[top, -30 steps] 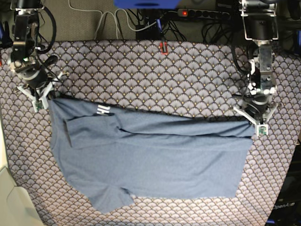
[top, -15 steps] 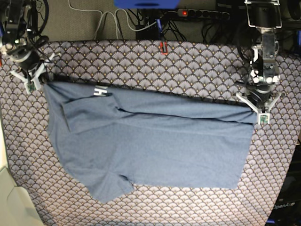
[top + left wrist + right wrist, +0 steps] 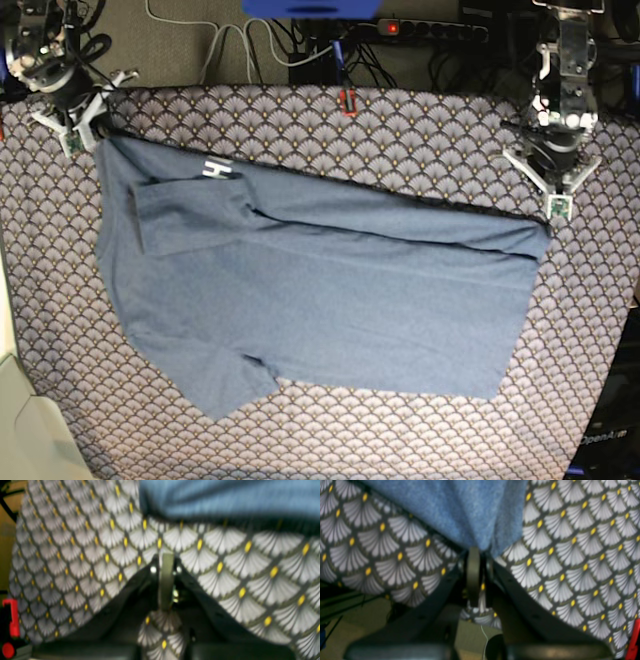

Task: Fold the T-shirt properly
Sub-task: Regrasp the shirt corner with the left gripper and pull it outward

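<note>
Pinching, right gripper [image 3: 480, 551]: fingers pressed together at the far left corner of the cloth in the base view [image 3: 77, 138]. A corner of the shirt [image 3: 460, 510] runs down into the fingertips and is caught there. A bit of fan pattern also shows between the fingers lower down.

Left gripper [image 3: 166, 557]: fingers closed tight with no blue fabric between them. The tips sit over the cloth [image 3: 87, 555], and the shirt edge [image 3: 225, 497] lies a little beyond them, apart. In the base view [image 3: 556, 204] it stands just above the shirt's far right corner.

Shirt [image 3: 320, 300]: spread flat across the middle of the cloth and folded over along its far edge, so a long band lies doubled from the left corner to the right corner. The plain side is up.

Lettering [image 3: 215, 170]: a small white patch shows at the far edge, near the left end.

Sleeves: one [image 3: 185, 215] is folded in on top of the body at the left. The other [image 3: 225, 395] sticks out toward the near edge.

Cloth [image 3: 400, 150]: grey-and-tan fan pattern, covering the whole table under the shirt.

Behind the table: cables and a power strip [image 3: 420, 28] with a red light.
</note>
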Robot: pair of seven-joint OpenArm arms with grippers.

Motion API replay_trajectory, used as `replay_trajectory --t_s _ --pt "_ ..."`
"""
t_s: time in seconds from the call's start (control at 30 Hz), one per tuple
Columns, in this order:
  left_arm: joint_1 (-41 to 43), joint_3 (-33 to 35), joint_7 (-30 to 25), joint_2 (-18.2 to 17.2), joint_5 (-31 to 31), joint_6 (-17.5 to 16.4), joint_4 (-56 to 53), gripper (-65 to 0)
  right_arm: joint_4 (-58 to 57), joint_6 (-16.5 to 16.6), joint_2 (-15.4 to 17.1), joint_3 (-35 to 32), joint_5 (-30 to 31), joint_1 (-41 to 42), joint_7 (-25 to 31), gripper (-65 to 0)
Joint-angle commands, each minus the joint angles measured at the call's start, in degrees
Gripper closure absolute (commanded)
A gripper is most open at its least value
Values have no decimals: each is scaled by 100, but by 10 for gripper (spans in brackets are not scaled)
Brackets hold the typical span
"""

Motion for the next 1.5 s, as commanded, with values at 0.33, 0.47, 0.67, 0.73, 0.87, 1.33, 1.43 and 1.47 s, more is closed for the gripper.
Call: replay_trajectory --t_s 0.33,0.47,0.67,0.73,0.87,1.33,1.43,1.47 --pt "-275 -705 -185 -122 -18 71 47 -22 98 -12 9 52 14 -7 108 0" --pt "-460 -679 -167 -104 -142 62 47 -73 98 -12 0 34 14 -7 108 0" --pt "-741 -714 -167 -104 -704 62 -32 -250 98 -12 0 25 14 -7 99 0" --pt "-829 -679 -211 -104 -731 62 -252 -250 98 -12 0 25 14 -7 99 0" --pt "-1190 -679 -220 -52 -748 62 -744 -250 98 -12 0 25 14 -7 82 0" --pt "-1717 -318 -229 115 -748 62 -1016 -252 98 -12 0 17 14 -7 64 0" --pt "-1788 -195 -229 133 -748 62 -1025 -252 98 -12 0 17 5 -7 64 0" --pt "-1796 -195 -229 133 -748 62 -1034 -252 98 -12 0 17 5 -7 64 0"
